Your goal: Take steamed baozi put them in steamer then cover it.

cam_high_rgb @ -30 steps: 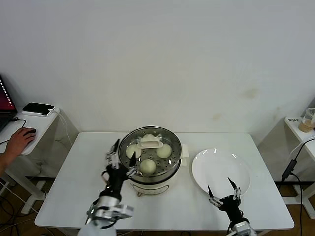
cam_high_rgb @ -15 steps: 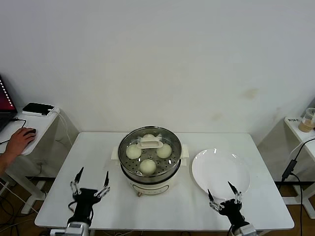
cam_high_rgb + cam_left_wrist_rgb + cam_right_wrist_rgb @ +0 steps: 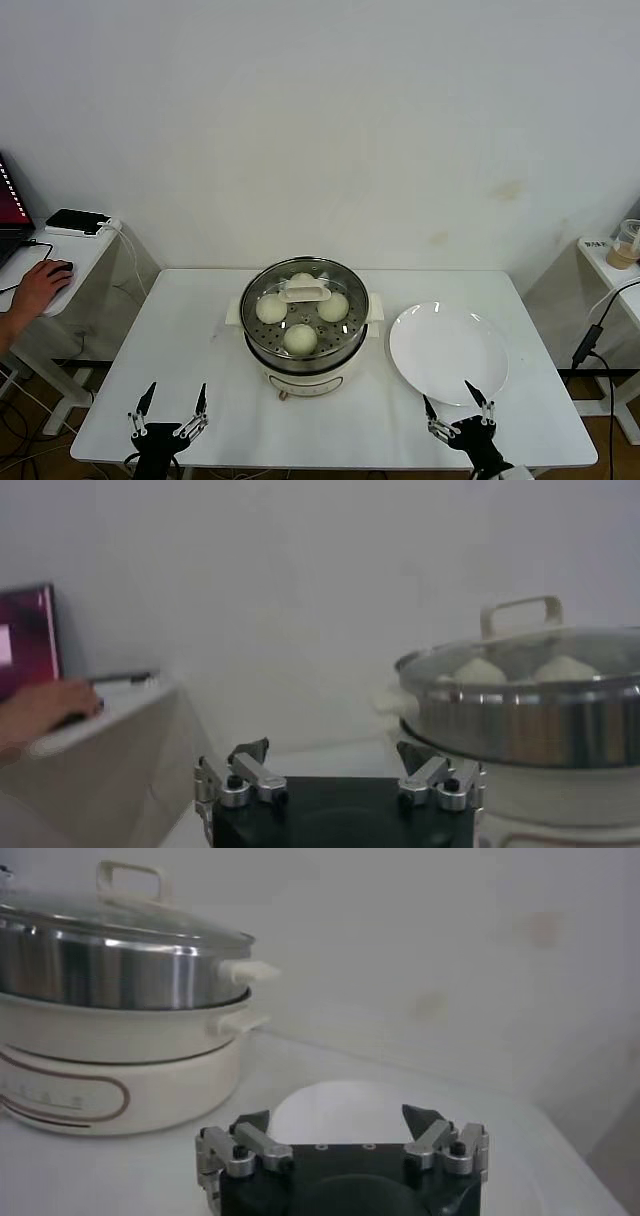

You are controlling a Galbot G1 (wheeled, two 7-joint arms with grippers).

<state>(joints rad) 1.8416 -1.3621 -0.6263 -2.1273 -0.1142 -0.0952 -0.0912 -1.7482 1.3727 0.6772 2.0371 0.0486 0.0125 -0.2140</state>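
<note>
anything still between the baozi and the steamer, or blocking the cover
Nothing visible does. The baozi already sit inside the steamer, and the cover rests on top. Both grippers, left gripper and right gripper, sit open at the table's near edge.

The left gripper (image 3: 169, 417) is showing as a black block carrying two slim silver fingers (image 3: 144, 402) ending in dark pointed tips. The right gripper (image 3: 458, 410) is showing the same build: a black body with silver fingers (image 3: 484, 405) and dark tips. In the wrist views, each gripper (image 3: 338, 770) (image 3: 340, 1134) is presenting a matte black housing, with silver linkage pieces pinned by round dark screws at each finger base (the right one is also showing two small holes along its front edge).
</note>
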